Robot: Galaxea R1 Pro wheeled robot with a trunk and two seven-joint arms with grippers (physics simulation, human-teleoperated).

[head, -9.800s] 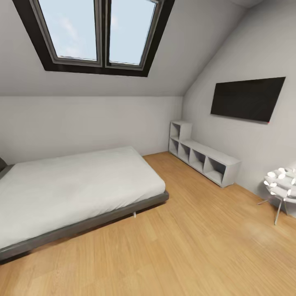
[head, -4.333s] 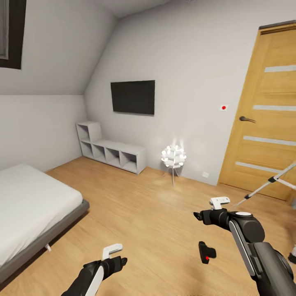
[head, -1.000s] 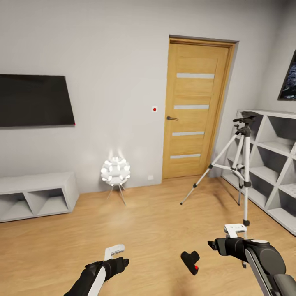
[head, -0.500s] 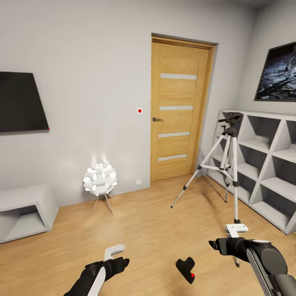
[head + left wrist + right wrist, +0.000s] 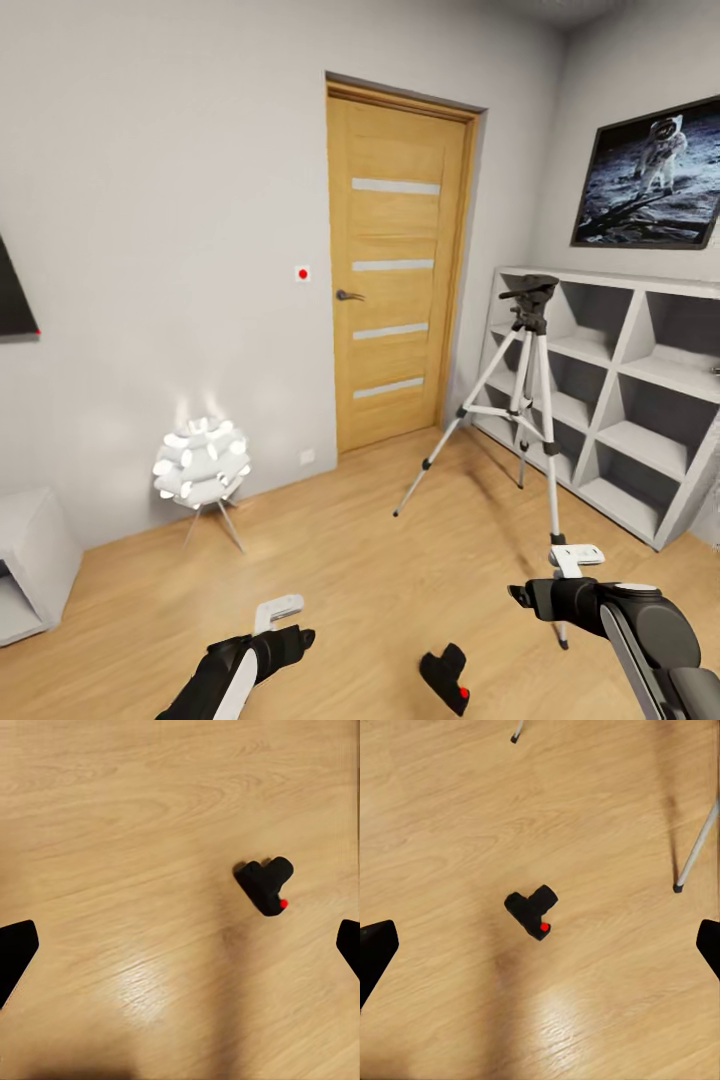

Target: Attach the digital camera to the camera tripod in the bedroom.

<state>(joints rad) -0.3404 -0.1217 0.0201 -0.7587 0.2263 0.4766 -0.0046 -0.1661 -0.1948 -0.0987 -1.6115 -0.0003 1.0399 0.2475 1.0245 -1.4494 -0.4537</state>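
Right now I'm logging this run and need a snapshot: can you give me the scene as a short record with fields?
room: bedroom with wood floor and wooden door, shut
digital camera: lying on the floor between the two arms, not held
camera tripod: standing by the grey shelf unit, head bare
left hand: open, above the floor, holding nothing
right hand: open, holding nothing, near a tripod leg
other: white globe lamp by the wall; astronaut picture above the shelves
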